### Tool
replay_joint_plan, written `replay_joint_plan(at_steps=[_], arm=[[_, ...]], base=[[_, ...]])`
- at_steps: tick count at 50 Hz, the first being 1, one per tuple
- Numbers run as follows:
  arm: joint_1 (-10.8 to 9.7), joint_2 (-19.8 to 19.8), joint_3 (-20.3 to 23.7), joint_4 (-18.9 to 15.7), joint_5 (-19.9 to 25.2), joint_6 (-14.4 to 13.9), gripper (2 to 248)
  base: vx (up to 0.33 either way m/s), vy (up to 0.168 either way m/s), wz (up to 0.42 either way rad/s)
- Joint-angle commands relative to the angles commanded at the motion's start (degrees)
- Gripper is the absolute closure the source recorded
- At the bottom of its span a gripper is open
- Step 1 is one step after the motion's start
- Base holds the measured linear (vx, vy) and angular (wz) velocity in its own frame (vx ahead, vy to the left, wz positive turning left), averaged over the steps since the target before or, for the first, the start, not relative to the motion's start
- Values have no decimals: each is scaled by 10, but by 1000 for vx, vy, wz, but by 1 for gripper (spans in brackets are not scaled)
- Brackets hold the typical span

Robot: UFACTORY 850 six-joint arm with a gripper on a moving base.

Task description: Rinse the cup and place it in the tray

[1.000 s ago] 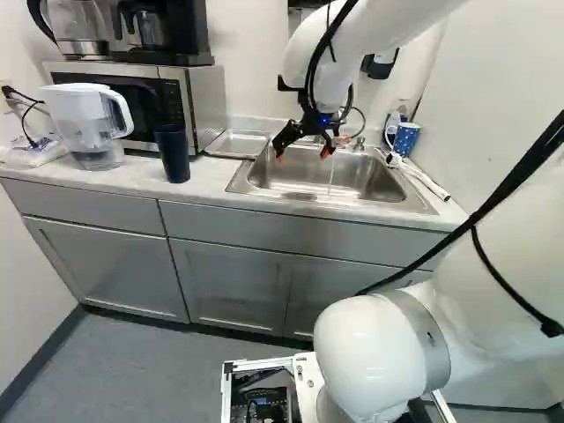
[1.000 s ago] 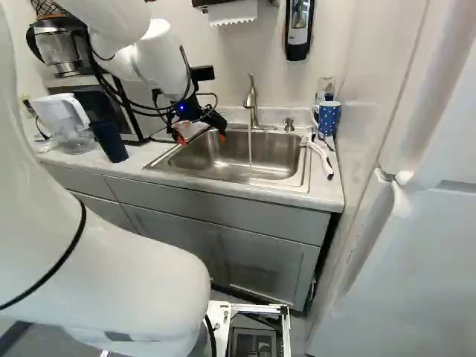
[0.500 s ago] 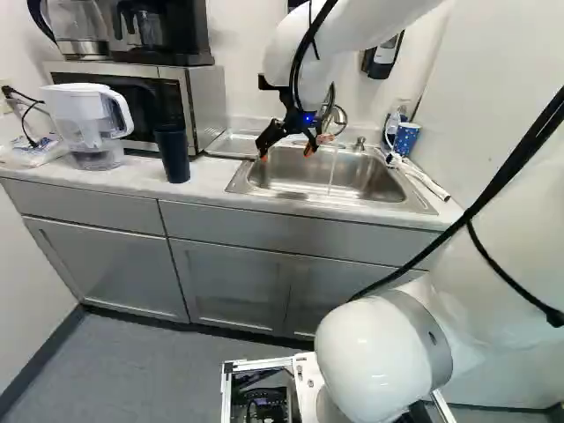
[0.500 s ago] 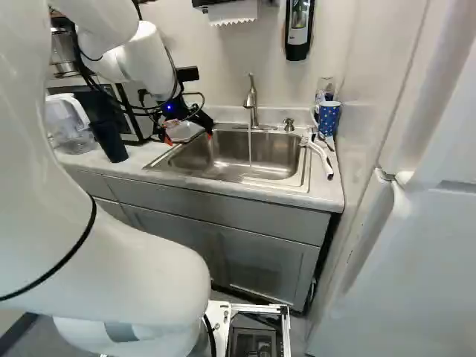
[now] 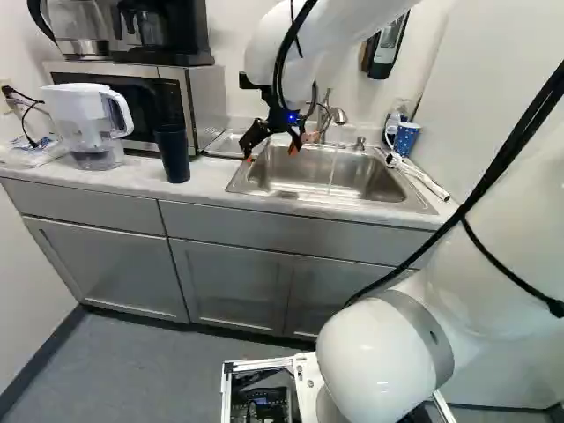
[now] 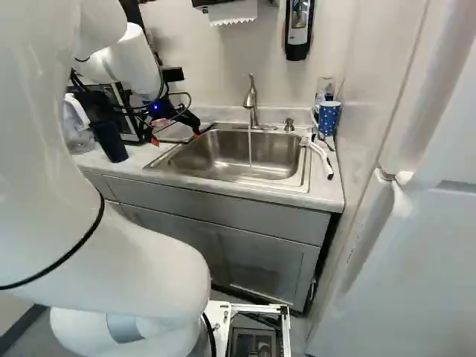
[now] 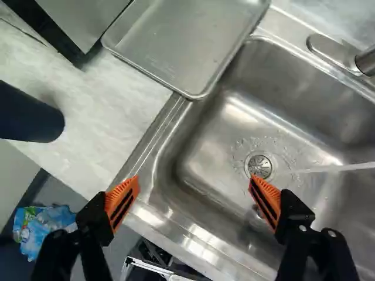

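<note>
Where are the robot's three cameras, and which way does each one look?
Left base view: behind the arm, to its left, looking ahead and down at the sink; arm right of middle.
Right base view: behind the arm, to its right, looking the same way; arm left of middle.
Wrist view: on the wrist, looking past two fingers.
Both base views share the faucet.

Bright light leaves soft, pale glare on the sink.
</note>
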State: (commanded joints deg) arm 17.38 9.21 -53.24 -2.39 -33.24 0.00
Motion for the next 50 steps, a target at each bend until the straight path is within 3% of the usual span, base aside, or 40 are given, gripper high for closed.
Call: replay_joint_plan(at_steps=[50], arm=[[105, -51, -48, 0, 0, 0, 3]], base=[[0, 0, 0]])
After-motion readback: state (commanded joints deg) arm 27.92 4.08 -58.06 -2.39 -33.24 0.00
